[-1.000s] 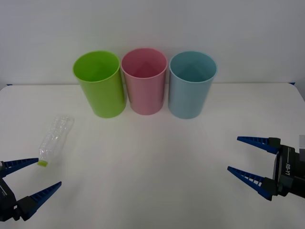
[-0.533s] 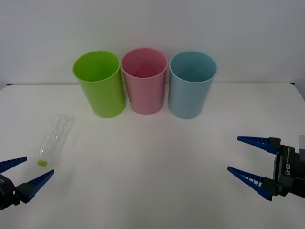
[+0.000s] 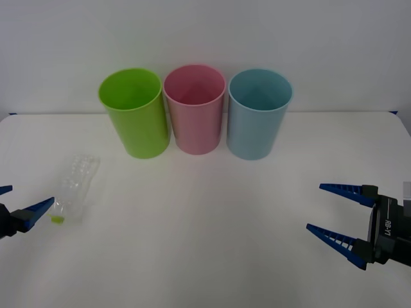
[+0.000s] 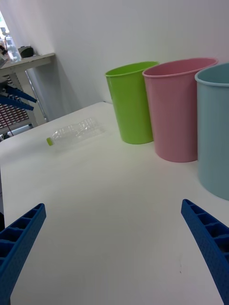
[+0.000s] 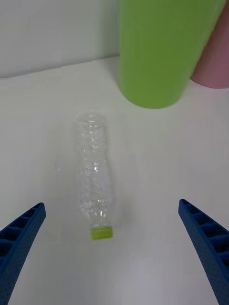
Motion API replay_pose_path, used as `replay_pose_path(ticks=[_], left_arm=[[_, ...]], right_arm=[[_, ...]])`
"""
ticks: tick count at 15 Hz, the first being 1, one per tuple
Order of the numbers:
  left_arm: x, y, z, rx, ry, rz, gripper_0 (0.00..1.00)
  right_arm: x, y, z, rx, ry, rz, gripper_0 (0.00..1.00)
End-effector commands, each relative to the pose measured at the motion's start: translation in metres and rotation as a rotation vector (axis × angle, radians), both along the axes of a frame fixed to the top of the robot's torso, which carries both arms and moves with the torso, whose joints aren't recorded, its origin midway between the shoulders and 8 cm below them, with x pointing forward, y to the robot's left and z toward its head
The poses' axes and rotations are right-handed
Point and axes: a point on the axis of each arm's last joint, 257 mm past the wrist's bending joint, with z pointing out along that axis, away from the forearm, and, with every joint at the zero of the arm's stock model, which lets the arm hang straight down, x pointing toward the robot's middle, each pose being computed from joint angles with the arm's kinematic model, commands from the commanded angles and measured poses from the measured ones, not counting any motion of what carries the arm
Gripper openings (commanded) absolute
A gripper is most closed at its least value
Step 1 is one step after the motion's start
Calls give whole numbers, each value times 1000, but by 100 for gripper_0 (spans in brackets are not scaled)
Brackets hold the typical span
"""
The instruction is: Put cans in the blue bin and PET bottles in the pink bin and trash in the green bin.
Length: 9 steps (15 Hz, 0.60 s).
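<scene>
Left gripper [image 3: 11, 205] is hovering at the table's [image 3: 205, 256] left edge, fingers spread wide and released, holding nothing. The PET bottle [image 3: 75, 187] is lying on its side just beside it, yellow-green cap [image 3: 58, 219] pointing toward the gripper; in the left wrist view the bottle is sitting between the two open fingers, untouched. No label is showing on the bottle.

The green bin [image 3: 135, 112], the pink bin [image 3: 195, 108] and the blue bin [image 3: 258, 113] are standing upright in a row at the far side.

Right gripper [image 3: 339, 212] is waiting at the right, released and empty; white lettering on its body reads "RB-Y1".
</scene>
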Motion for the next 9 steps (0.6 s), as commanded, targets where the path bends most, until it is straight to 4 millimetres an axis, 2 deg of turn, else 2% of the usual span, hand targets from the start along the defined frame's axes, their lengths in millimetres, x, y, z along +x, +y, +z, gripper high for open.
replay_pose_path(ticks=[1, 3, 5, 9], left_arm=[[3, 20, 0, 12, 64, 80, 93], [2, 33, -4, 49, 133, 96, 92], [6, 33, 1, 74, 196, 103, 91], [42, 38, 4, 95, 239, 121, 91]], right_arm=[[0, 0, 0, 0, 0, 0, 98], [0, 0, 0, 0, 0, 0, 98], [0, 0, 0, 0, 0, 0, 98], [0, 0, 0, 0, 0, 0, 98]])
